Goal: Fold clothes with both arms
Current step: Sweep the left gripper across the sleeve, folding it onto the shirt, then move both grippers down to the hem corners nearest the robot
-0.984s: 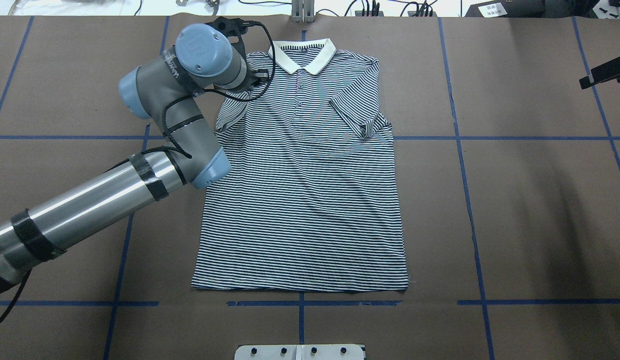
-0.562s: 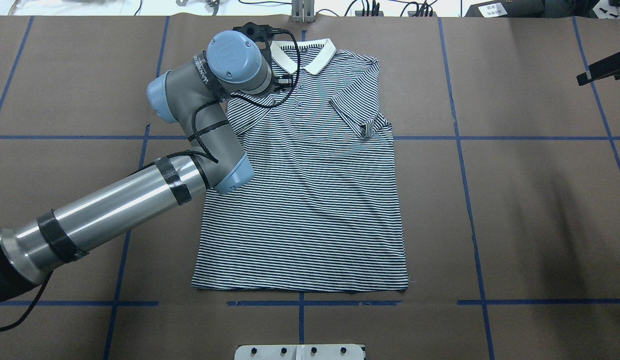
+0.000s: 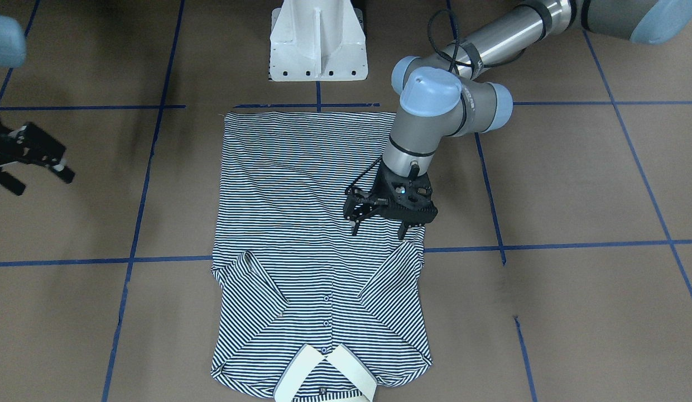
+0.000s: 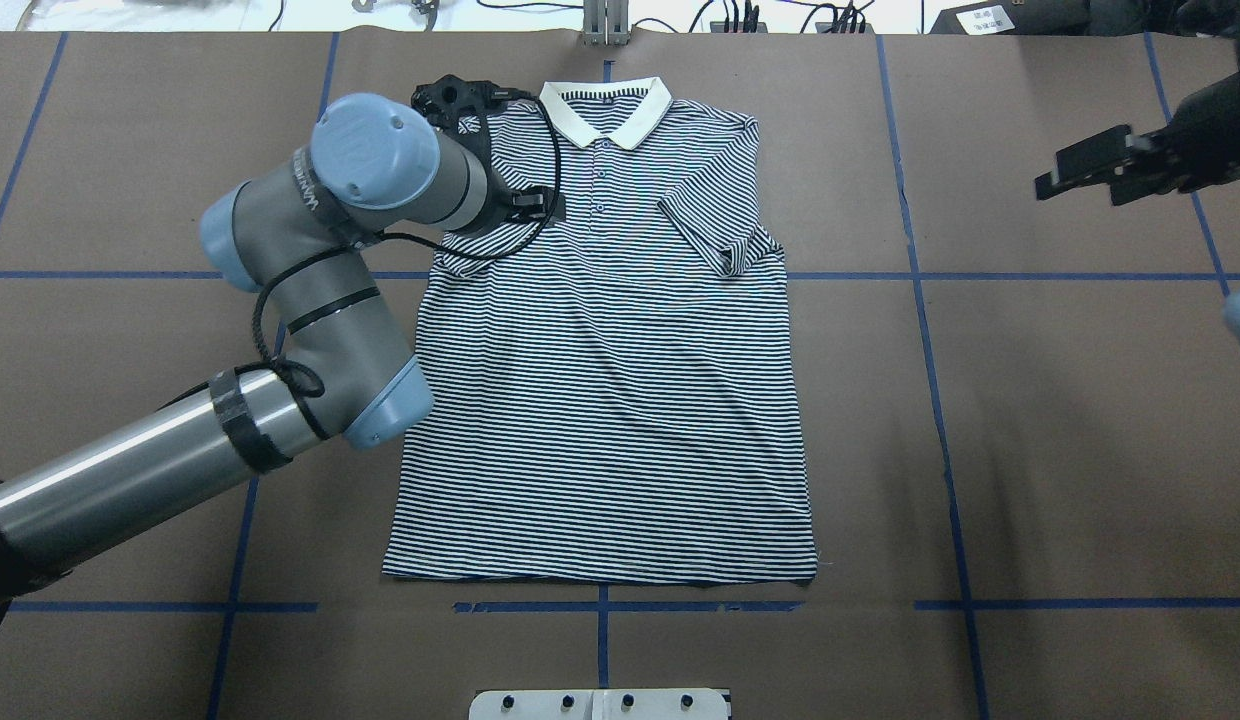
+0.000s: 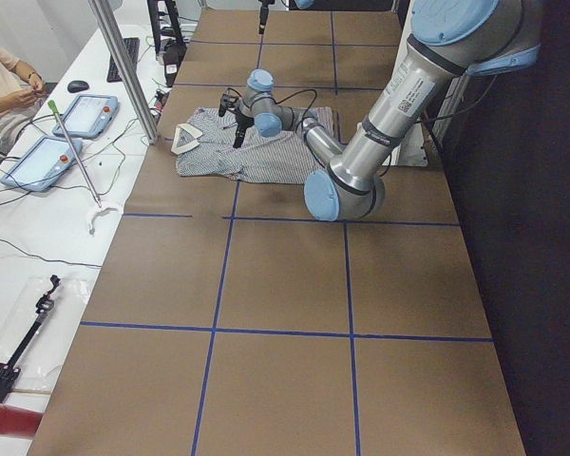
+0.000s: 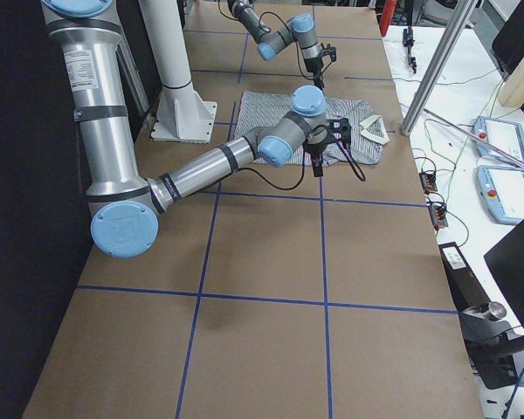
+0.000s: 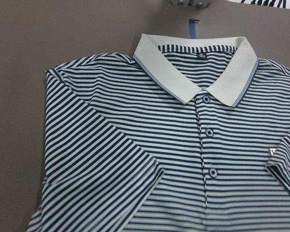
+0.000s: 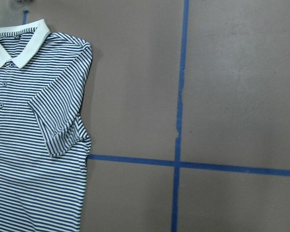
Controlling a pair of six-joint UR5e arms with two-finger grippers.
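The striped polo shirt [image 4: 610, 400] lies flat on the brown table, cream collar [image 4: 607, 108] at the far edge. Both short sleeves are turned in over the chest: both show in the left wrist view, one in [image 8: 58, 116] the right wrist view. My left gripper [image 3: 378, 230] hovers open and empty above the shirt's upper left side, beside that sleeve, and is partly hidden by the wrist in the overhead view [image 4: 495, 150]. My right gripper [image 3: 44, 184] hangs open and empty over bare table, well to the right of the shirt [image 4: 1090, 170].
The white pedestal base [image 3: 318, 44] stands at the near table edge, just below the shirt's hem. Blue tape lines [image 4: 920, 275] grid the table. Beyond the far edge is a white bench with tablets [image 5: 85, 114] and cables.
The left gripper carried the left sleeve inward over the chest, let it go and rose. The right gripper has come further in from the right edge.
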